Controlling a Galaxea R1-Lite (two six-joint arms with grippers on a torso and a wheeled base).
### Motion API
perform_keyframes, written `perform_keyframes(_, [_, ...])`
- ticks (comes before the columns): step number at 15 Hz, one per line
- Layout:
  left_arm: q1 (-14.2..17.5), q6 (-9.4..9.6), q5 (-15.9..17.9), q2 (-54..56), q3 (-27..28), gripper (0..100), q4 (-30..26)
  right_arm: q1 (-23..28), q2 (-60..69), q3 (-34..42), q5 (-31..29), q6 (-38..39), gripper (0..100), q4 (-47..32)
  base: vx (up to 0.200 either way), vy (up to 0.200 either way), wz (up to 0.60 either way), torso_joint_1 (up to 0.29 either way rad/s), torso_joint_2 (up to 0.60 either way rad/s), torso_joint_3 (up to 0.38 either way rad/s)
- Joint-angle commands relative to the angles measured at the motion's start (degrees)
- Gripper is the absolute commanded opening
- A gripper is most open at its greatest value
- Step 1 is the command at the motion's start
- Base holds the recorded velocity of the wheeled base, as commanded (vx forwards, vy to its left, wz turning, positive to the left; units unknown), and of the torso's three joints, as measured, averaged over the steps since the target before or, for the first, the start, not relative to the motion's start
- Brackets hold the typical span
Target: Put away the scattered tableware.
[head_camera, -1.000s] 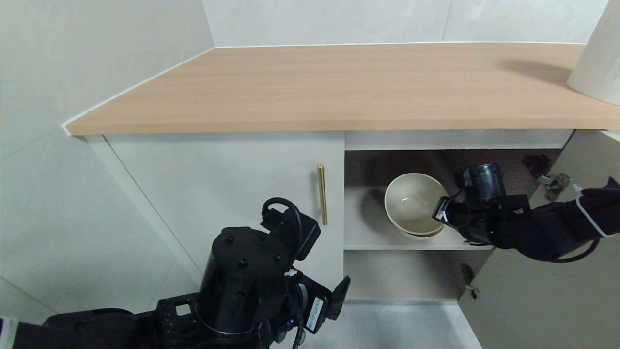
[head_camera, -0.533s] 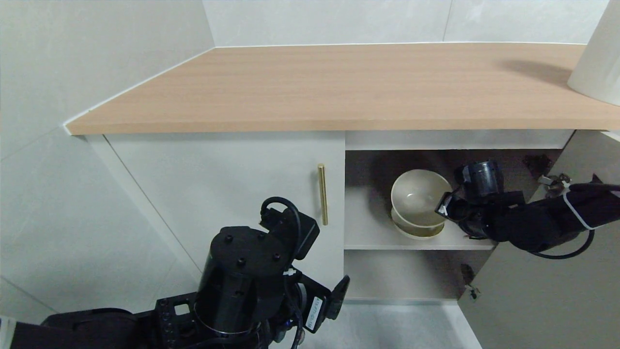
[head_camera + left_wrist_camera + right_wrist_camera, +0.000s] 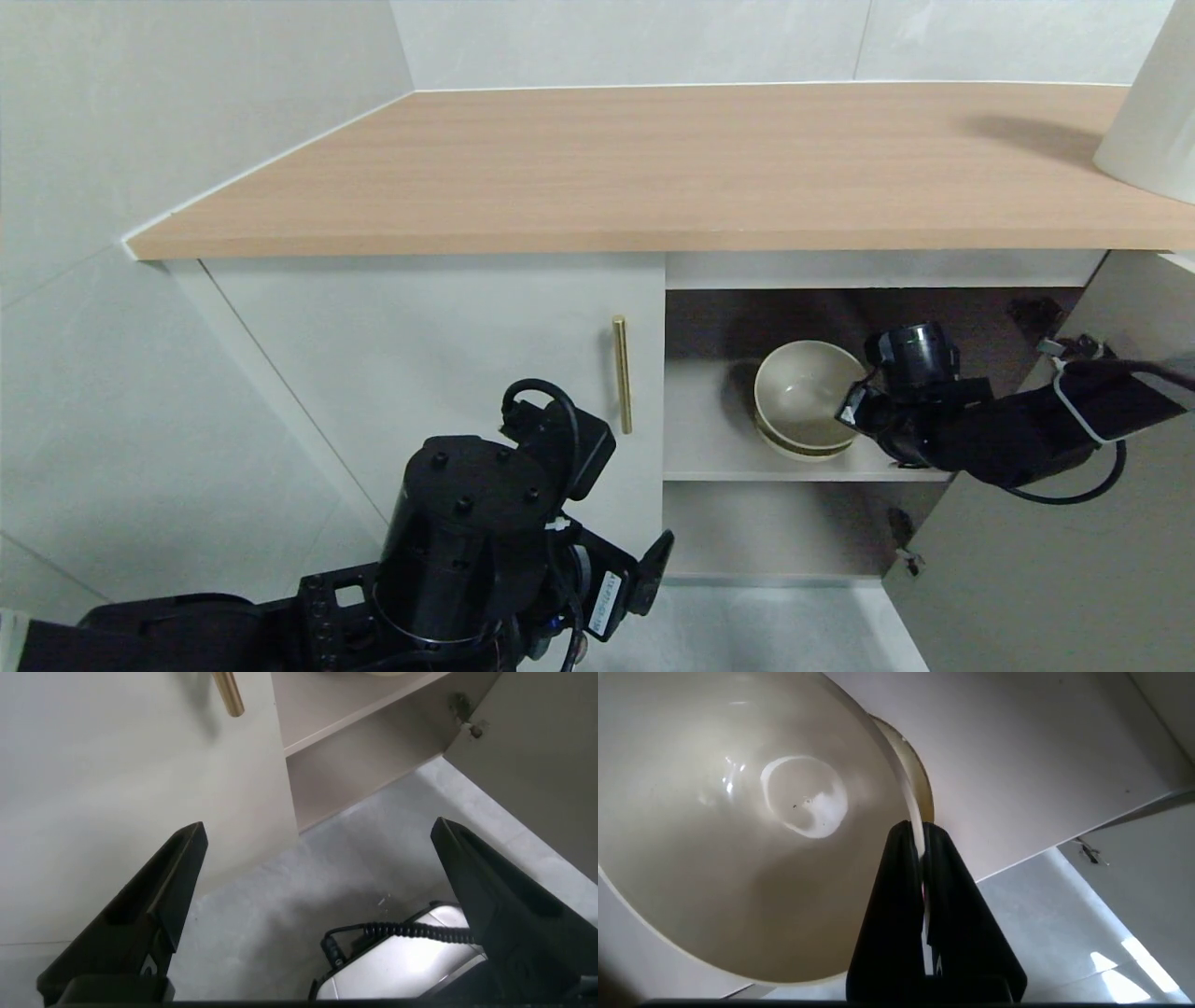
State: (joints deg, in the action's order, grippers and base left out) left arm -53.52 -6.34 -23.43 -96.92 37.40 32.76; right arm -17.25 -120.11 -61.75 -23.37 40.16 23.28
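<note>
Head view: bowl [image 3: 801, 399] sits centre-right of frame, on the cabinet shelf [image 3: 709, 431], over a second dish [image 3: 805, 453]. Its rim is pinched by the right gripper [image 3: 848, 411], jaws closed on the wall (right wrist view agrees). Mouth faces up, perhaps slightly tilted; round, so no long axis. To do well: lower until level and seated, then let go straight, with no sideways drag.

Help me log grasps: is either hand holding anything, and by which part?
The right hand pinches the bowl by its rim, a finger on each side; the left hand is open and empty.
</note>
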Motion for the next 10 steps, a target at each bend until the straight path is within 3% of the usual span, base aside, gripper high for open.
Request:
perform_keyframes(1, [0.0,0.01,0.0,0.1,0.0,100,0.0,0.1,-0.9,-0.2,-0.2,0.0,0,0.1,0.0,0.0,0.0,0.0,0.0,0.0])
perform_keyframes(8, [0.2,0.01,0.0,0.1,0.0,100,-0.1,0.1,-1.0,-0.3,-0.2,-0.1,0,0.0,0.0,0.0,0.0,0.0,0.0,0.0])
perform_keyframes(9, [0.3,0.01,0.0,0.1,-0.1,100,-0.1,0.1,-1.0,-0.3,-0.1,-0.1,100,0.1,0.0,0.0,0.0,0.0,0.0,0.0])
perform_keyframes(10, [0.4,0.01,0.0,0.1,-0.1,100,0.0,0.1,-1.0,-0.3,-0.1,0.0,100,0.1,0.0,0.0,0.0,0.0,0.0,0.0])
